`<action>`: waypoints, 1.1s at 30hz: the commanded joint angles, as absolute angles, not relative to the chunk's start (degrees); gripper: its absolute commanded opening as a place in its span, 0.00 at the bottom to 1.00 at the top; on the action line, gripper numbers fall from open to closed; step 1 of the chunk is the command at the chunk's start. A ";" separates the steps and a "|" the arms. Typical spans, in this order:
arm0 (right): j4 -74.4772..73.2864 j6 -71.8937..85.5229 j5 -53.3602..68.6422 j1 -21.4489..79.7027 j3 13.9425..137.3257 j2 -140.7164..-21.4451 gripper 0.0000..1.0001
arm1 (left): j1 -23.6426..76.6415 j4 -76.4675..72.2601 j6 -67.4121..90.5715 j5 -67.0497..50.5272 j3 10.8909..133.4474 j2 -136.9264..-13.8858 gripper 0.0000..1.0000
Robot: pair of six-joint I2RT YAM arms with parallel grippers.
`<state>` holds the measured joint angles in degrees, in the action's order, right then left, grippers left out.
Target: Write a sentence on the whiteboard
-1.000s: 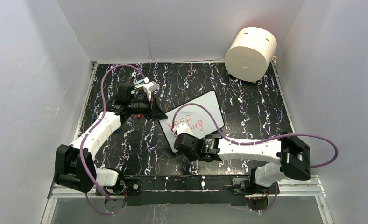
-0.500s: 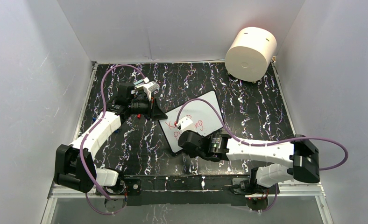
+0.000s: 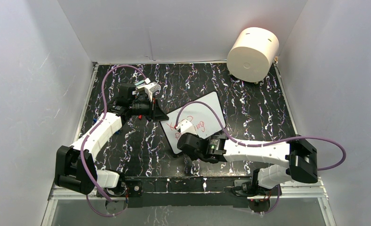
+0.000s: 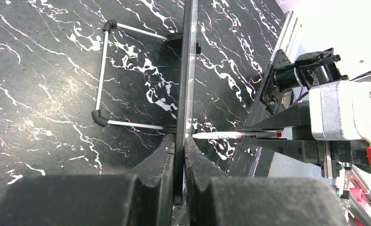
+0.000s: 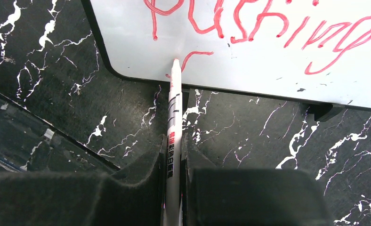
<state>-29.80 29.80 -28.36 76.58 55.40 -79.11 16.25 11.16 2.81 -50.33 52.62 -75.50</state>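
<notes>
The whiteboard (image 3: 211, 101) sits on the black marbled bench (image 3: 263, 110), well apart from the cream cylinder (image 3: 253, 54) and nearer my bases than it. The board is flat and white, with a thin black rim and rounded corners. My left fingers (image 4: 157, 157) are clamped on its rim. My right fingers (image 5: 143, 174) pinch a white marker (image 5: 173, 136), its tip touching the white face. Of the sentence (image 5: 263, 28), "pushing" shows in slanted red strokes, with a short curl beside the tip.
</notes>
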 commanded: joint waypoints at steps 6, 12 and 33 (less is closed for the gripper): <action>-28.63 29.97 -30.46 76.73 56.30 -80.18 0.00 | 16.62 14.35 1.72 -43.20 51.57 -77.17 0.00; -28.90 30.51 -31.55 76.64 56.07 -80.67 0.00 | 16.62 14.40 1.68 -43.32 51.59 -77.09 0.00; -31.11 32.23 -34.50 76.55 54.88 -76.93 0.00 | 16.66 14.46 1.67 -42.84 51.50 -76.90 0.00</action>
<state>-32.34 31.75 -32.49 76.62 55.40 -80.20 16.25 11.16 2.81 -50.35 52.62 -75.55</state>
